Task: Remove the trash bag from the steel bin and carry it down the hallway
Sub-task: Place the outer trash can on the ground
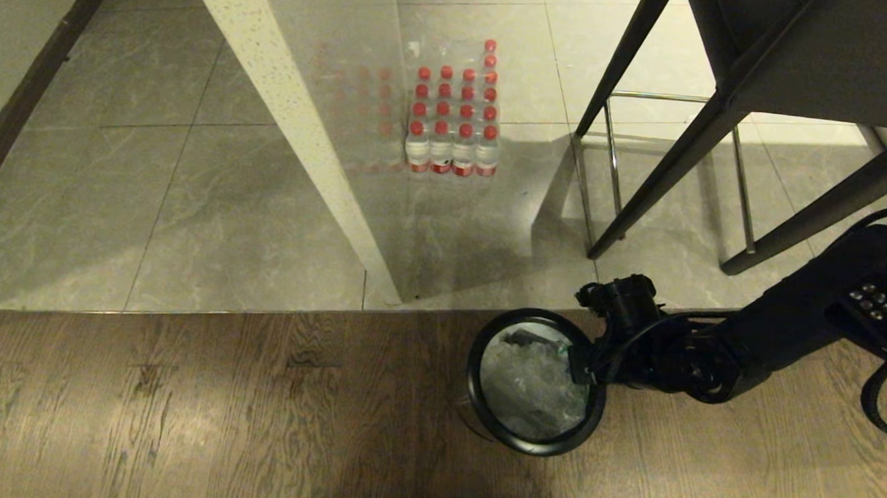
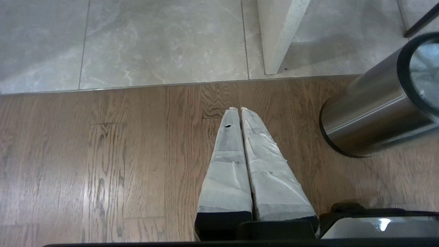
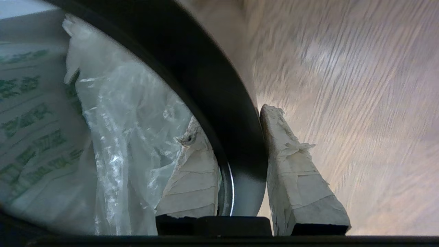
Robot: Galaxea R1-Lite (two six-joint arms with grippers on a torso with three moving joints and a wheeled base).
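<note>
Presently, the steel bin (image 1: 535, 380) is seen standing upright on the wooden floor (image 1: 182, 410), close to the edge where the wood meets the grey tiled floor (image 1: 191, 208). The trash bag (image 1: 527, 384) is still inside it, crinkled, with green printing visible in the right wrist view. The right gripper (image 3: 236, 151) is placed at the bin's right-hand rim, reached in from the right. Its taped fingers (image 3: 295, 178) are set narrowly astride the black rim: one finger inside against the bag's plastic, the other outside the wall. Whether bag film is pinched against the rim cannot be told. The left gripper (image 2: 240, 109) is held idle above the wooden floor, to the left of the bin, its two taped fingers pressed together. On the tiles beyond, a pack of red-capped bottles (image 1: 454, 118) is noted beside a white post (image 1: 299, 130), with black stool legs (image 1: 643, 138) to the right.
</note>
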